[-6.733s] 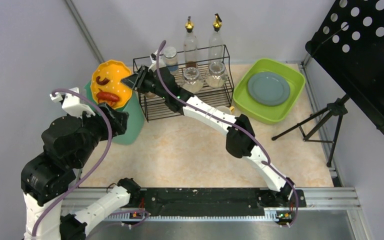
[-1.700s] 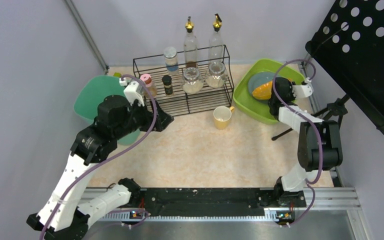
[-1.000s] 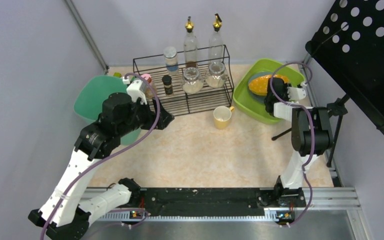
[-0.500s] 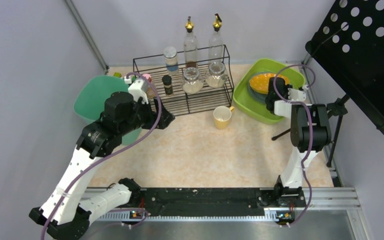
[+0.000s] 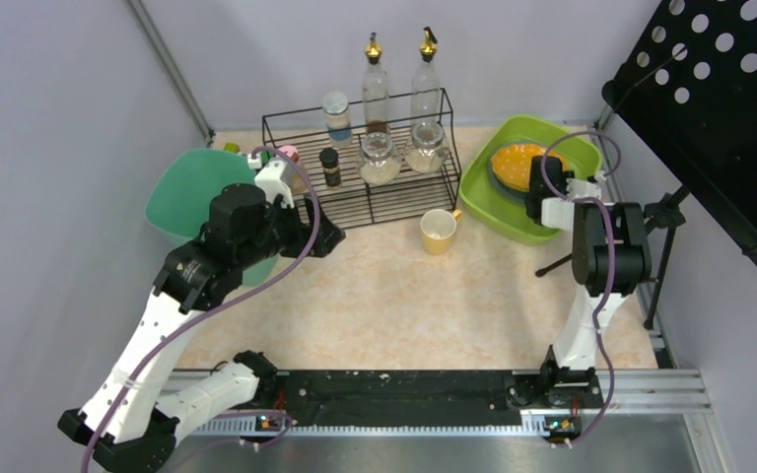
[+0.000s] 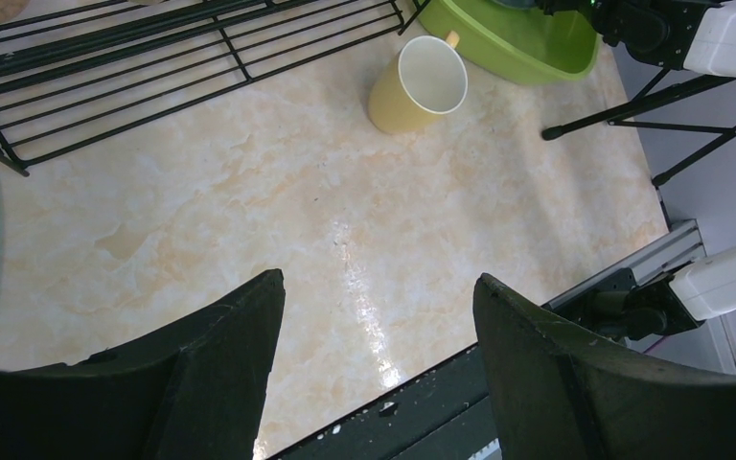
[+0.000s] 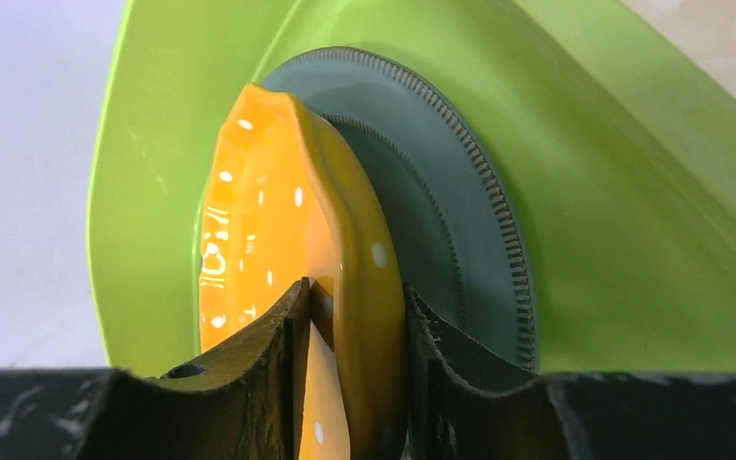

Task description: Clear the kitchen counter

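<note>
The kitchen counter (image 5: 384, 296) is a beige marbled top. In the lime-green tub (image 5: 486, 200) at the back right, an orange spotted dish (image 5: 515, 164) rests on a grey plate (image 7: 441, 220). My right gripper (image 5: 535, 189) reaches into the tub, and in the right wrist view its jaws (image 7: 355, 289) sit either side of the dish's (image 7: 268, 220) rim, starting to open. A yellow mug (image 5: 439, 231) stands on the counter in front of the rack. My left gripper (image 6: 379, 281) hovers open and empty over bare counter (image 6: 249, 192), left of the mug (image 6: 420, 84).
A black wire rack (image 5: 355, 202) at the back holds jars and small bottles, with two oil bottles (image 5: 399, 74) behind it. A teal bin (image 5: 182, 192) stands at the left. A black tripod (image 5: 611, 251) and perforated panel (image 5: 729, 118) stand at the right.
My right gripper has brought the orange dish down, still tilted, onto the grey plate in the tub. The left arm has moved right and down.
</note>
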